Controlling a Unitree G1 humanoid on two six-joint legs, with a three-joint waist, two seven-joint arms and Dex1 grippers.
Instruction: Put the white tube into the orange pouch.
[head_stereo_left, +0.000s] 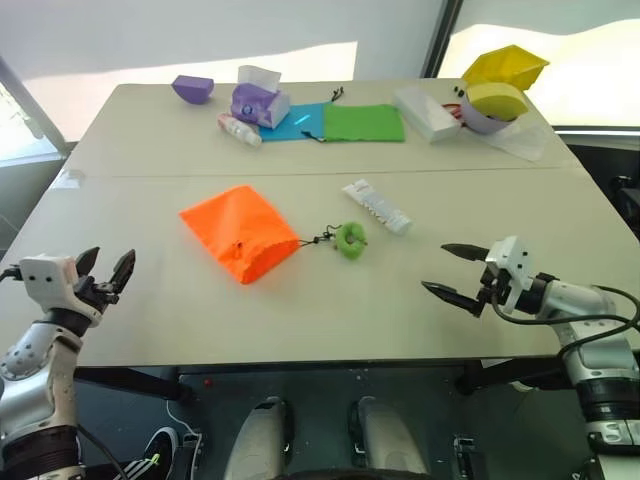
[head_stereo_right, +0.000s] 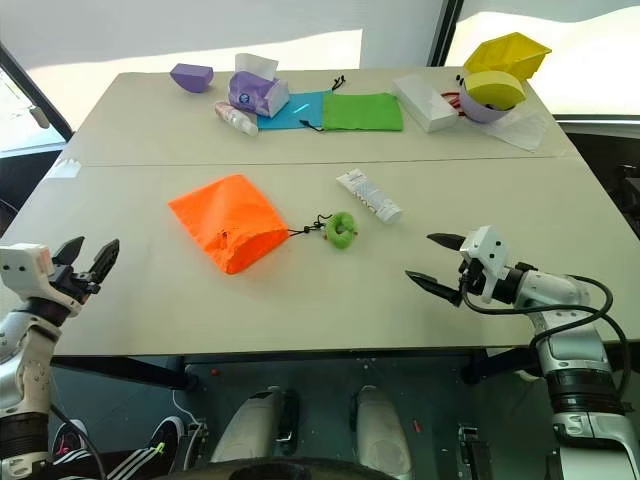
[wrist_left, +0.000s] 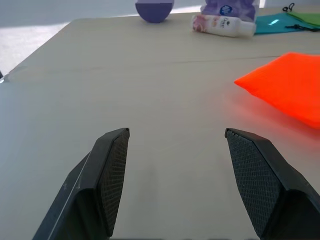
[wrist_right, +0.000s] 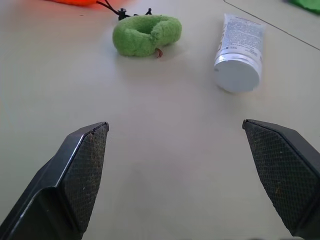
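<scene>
The white tube (head_stereo_left: 377, 206) lies flat near the middle of the table, cap toward me; the right wrist view shows it cap-first (wrist_right: 239, 54). Left of it the orange pouch (head_stereo_left: 238, 232) lies flat, its black cord ending in a lime-green ring (head_stereo_left: 350, 239) between pouch and tube. My right gripper (head_stereo_left: 447, 270) hovers open over the table's front right, pointing toward ring and tube, nothing between its fingers. At the front left edge my left gripper (head_stereo_left: 106, 267) is open and empty, with the pouch (wrist_left: 290, 87) ahead to its right.
At the table's far side sit a purple bowl (head_stereo_left: 193, 88), a purple tissue box (head_stereo_left: 259, 101), a white-and-pink bottle (head_stereo_left: 240, 130), flat blue (head_stereo_left: 293, 121) and green (head_stereo_left: 363, 123) pouches, a white box (head_stereo_left: 427, 112) and yellow containers (head_stereo_left: 500, 82).
</scene>
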